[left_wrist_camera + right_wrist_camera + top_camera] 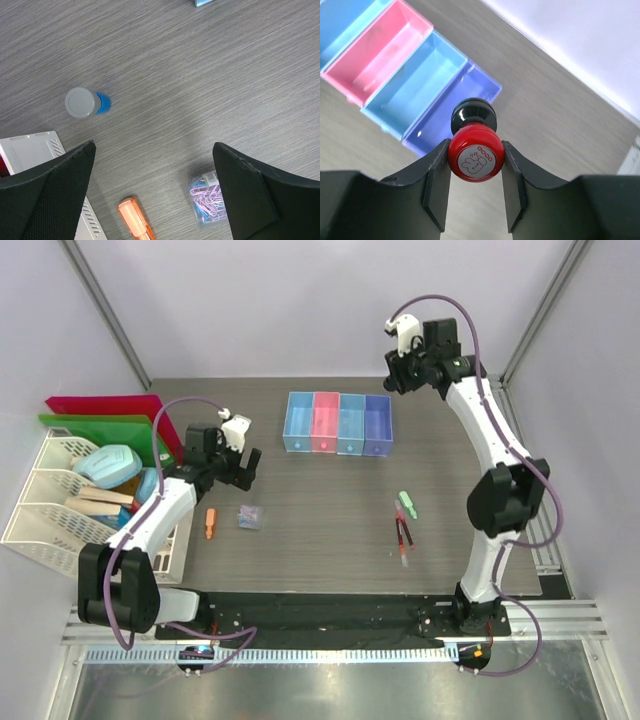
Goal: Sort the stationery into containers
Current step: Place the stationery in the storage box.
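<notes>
Nearest the bases, R of centre: thin red-and-black pens (402, 532) flat on table (320, 570), side by side. Green marker (408, 504) just beyond, close to pens' far ends.

L side, approx same depth: orange marker (210, 523) lying flat. Clear packet (249, 517) of pink & blue paper clips just R of it, not touching.

Just beyond those two: L gripper (238, 468) low over table, jaws spread wide, nothing between them. In L wrist view, further out than the fingertips: blue-capped bottle (82, 102) on bare table, grey round end toward cam, blue cap showing at one side. Upright or tipped, can't tell. Clear of both fingers.

Alongside L arm at table's L edge: white mesh trays (50, 500). Green folder (100, 425) and red folder (100, 403) behind them.

Further back, mid-table: containers (338, 423), four joined boxes in a row, L to R light blue, pink, light blue, purple.

Farthest: R gripper (476, 162) held up in the air by the purple end of the row. Fingers (437, 175) closed tight on red-capped bottle (476, 150), one on each side of the cap. Cap face w/ small printed figure toward cam, black body pointing away. In R wrist view, lined up over purple box (440, 120), near its far end. Height above box can't be told.
</notes>
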Available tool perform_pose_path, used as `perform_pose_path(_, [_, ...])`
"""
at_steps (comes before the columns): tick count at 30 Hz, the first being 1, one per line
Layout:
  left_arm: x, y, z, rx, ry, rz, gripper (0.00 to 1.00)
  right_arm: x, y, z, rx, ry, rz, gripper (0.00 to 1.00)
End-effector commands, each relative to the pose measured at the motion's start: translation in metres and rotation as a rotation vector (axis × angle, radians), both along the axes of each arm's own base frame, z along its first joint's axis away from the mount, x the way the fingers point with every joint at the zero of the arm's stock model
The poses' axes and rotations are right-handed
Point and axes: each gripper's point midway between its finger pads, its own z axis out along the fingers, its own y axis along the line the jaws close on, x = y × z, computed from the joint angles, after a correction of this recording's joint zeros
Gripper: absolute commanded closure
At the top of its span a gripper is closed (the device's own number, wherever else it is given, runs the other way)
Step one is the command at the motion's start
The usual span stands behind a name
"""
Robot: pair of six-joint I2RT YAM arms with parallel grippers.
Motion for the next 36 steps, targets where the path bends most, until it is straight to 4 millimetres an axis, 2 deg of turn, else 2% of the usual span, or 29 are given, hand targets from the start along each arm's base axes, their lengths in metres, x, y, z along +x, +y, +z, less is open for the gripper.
perform_pose_path(1, [-0.009,0.0,0.012,0.015,-0.035,-0.039,0.0,0.035,0.014,-0.023,0.037,0.043,0.004,0.9])
perform_pose_path(2, [-0.011,0.001,0.015,0.014,-0.043,-0.037,0.0,0.044,0.015,-0.018,0.04,0.024,0.0,0.91])
perform_pose_path(3, [-0.012,0.001,0.016,0.013,-0.044,-0.039,0.0,0.051,0.017,-0.036,0.032,0.051,0.002,0.9])
perform_pose_path(5, [-0.014,0.0,0.018,0.009,-0.051,-0.042,0.0,0.061,0.021,-0.041,0.027,0.046,0.005,0.91])
perform_pose_path(6, [-0.015,-0.001,0.019,0.005,-0.052,-0.044,0.0,0.065,0.021,-0.055,0.023,0.067,0.003,0.91])
perform_pose_path(8, [-0.015,-0.001,0.022,-0.003,-0.056,-0.041,0.0,0.07,0.025,-0.061,0.022,0.07,0.01,0.91])
perform_pose_path(9, [-0.015,-0.001,0.022,-0.005,-0.056,-0.039,0.0,0.073,0.026,-0.072,0.014,0.084,0.017,0.91])
perform_pose_path(15, [-0.016,-0.002,0.019,-0.009,-0.05,-0.037,0.0,0.074,0.037,-0.091,-0.006,0.106,0.038,0.91])
perform_pose_path(23, [-0.015,-0.001,0.023,-0.004,-0.056,-0.038,0.0,0.076,0.04,-0.124,-0.037,0.149,0.035,0.91])
perform_pose_path(32, [-0.02,-0.002,0.032,-0.012,-0.078,-0.044,0.0,0.083,0.039,-0.14,-0.048,0.157,0.009,0.9])
perform_pose_path(34, [-0.021,-0.002,0.033,-0.011,-0.081,-0.047,0.0,0.083,0.04,-0.143,-0.051,0.159,0.01,0.88])
perform_pose_path(36, [-0.022,-0.001,0.033,-0.009,-0.084,-0.045,0.0,0.084,0.039,-0.142,-0.051,0.155,0.004,0.8])
